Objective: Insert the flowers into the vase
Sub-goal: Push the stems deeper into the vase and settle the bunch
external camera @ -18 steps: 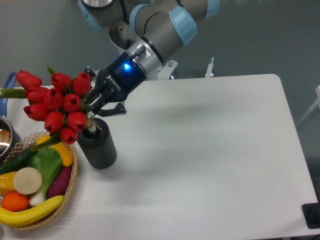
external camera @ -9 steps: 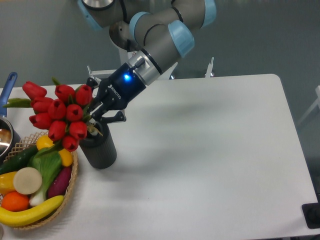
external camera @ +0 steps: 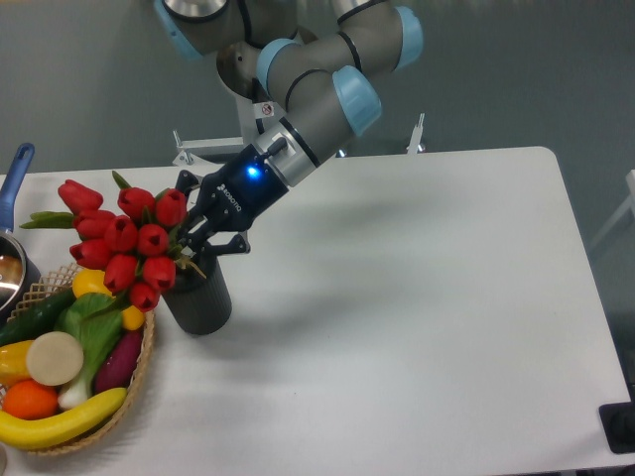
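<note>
The flowers (external camera: 124, 242), a bunch of red tulips with green leaves, lean left over the vase's mouth, their stems running down into it. The vase (external camera: 199, 297) is a dark grey ribbed cylinder standing upright near the table's left side. My gripper (external camera: 195, 239) sits just above and right of the vase's mouth, shut on the flowers' stems. The lower ends of the stems are hidden inside the vase and behind the fingers.
A wicker basket (external camera: 139, 375) of toy fruit and vegetables stands directly left of the vase, touching it or nearly so. A pan with a blue handle (external camera: 16, 171) shows at the left edge. The white table (external camera: 417, 317) stretches right of the vase.
The gripper has moved down with the flowers. The bunch has shifted right and sunk lower over the vase, with the stems going deeper into its mouth.
</note>
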